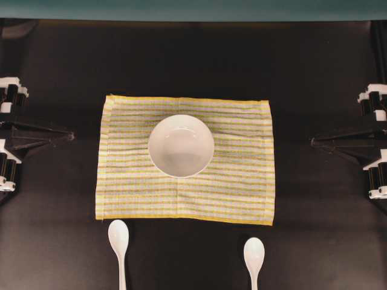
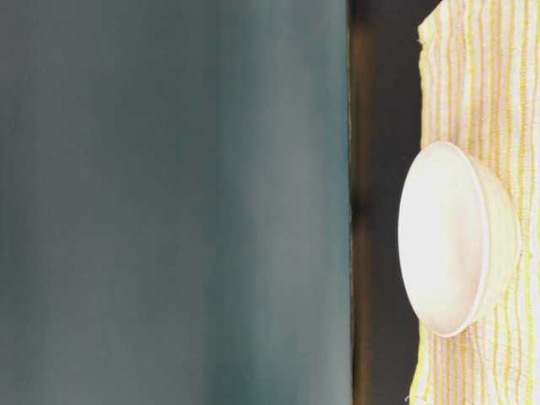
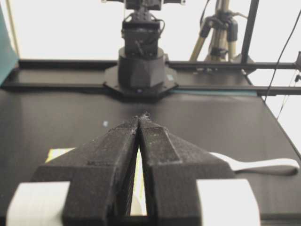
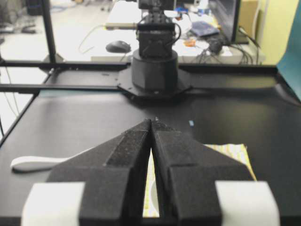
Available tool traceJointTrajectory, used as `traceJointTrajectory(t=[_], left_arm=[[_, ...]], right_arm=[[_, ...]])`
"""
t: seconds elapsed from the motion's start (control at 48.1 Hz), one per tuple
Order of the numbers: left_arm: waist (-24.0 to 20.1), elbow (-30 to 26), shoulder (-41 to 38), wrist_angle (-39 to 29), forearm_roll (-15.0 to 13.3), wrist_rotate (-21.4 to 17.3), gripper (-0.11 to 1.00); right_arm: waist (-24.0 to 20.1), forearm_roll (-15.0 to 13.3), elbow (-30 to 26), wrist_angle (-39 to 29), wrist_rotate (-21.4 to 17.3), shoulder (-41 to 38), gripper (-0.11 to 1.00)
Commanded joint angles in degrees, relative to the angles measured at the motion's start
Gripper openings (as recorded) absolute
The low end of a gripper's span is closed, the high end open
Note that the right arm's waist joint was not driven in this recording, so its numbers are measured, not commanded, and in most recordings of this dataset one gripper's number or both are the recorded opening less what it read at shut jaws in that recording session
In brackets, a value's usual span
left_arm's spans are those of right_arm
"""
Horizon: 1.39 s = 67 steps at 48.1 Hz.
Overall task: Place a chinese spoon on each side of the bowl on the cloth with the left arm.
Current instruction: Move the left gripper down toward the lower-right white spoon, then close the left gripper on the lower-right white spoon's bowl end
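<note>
A glossy white bowl (image 1: 181, 145) (image 2: 456, 238) stands on the striped yellow cloth (image 1: 236, 187) (image 2: 494, 76), a little above its middle. Two white chinese spoons lie on the black table below the cloth's near edge, one at the left (image 1: 118, 238) and one at the right (image 1: 254, 257), handles toward the table's near edge. My left gripper (image 1: 71, 136) (image 3: 141, 117) is shut with nothing in it, off the cloth's left side. My right gripper (image 1: 313, 142) (image 4: 151, 121) is shut and empty off the cloth's right side. A spoon handle (image 3: 263, 165) shows beside the left jaws, another (image 4: 37, 162) beside the right jaws.
The black table top (image 1: 193, 66) stretches around the cloth. A teal backdrop (image 1: 193, 9) runs along the far edge. The opposite arm's base (image 3: 141, 70) (image 4: 154, 70) stands across the table in each wrist view.
</note>
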<state>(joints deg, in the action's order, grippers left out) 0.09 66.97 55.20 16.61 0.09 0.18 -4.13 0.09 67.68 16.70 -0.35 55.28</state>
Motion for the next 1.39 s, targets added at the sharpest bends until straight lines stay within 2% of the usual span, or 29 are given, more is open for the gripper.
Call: traceJointTrajectory(t=[0.0,0.083,0.166,0.27,0.499,0.644,0.748,0.873,0.998,1.081,1.185,1.289,1.372], left_arm=[[5.3,-2.4,-2.1,-1.1,2.2,5.0,0.05],[7.2,-3.7,-4.7,-2.6,2.3,10.3,0.0],[7.9,-4.3,-7.8,-3.3,2.4,15.2,0.0],[8.0,-5.5,-12.8,-3.1,2.4,20.0,0.0],[9.0,-10.9,-24.7,-3.0,2.3,24.6,0.0],[10.6,-17.0,-34.3,-3.6,2.3,26.6,0.0],[11.5,-22.2,-41.1,-4.1,2.4,29.7,0.01],[11.7,-27.2,-47.2,-4.5,2.3,31.3,0.05],[12.0,-32.5,-53.3,-7.0,2.3,31.5,0.14],[12.6,-35.8,-57.4,-9.2,2.3,31.7,0.25],[13.3,-40.1,-62.6,-10.0,2.3,32.0,0.42],[13.6,-43.9,-66.6,-9.9,2.3,32.7,0.64],[13.5,-46.5,-69.5,-9.7,2.3,33.3,0.74]], right_arm=[[0.0,0.1,-0.6,0.4,0.0,0.0,0.03],[0.0,0.3,-0.4,0.2,0.0,0.2,0.12],[0.0,0.3,-0.3,-0.4,0.0,0.3,0.02],[-0.1,0.3,-0.1,-1.6,0.0,0.4,0.01],[0.0,0.3,0.0,-4.8,0.0,0.6,0.01],[0.0,0.3,0.0,-5.8,0.1,0.6,0.01],[0.0,0.3,0.2,-6.6,0.1,0.5,0.01],[0.0,0.3,0.4,-7.2,0.1,0.6,0.01],[0.0,0.3,0.3,-7.1,0.1,0.7,0.01],[0.0,0.3,0.3,-7.1,0.2,0.8,0.01],[0.0,0.3,0.3,-6.9,0.9,0.8,0.01],[0.0,0.3,0.3,-6.9,0.9,1.0,0.01],[0.0,0.3,0.3,-6.9,0.9,1.0,0.01]])
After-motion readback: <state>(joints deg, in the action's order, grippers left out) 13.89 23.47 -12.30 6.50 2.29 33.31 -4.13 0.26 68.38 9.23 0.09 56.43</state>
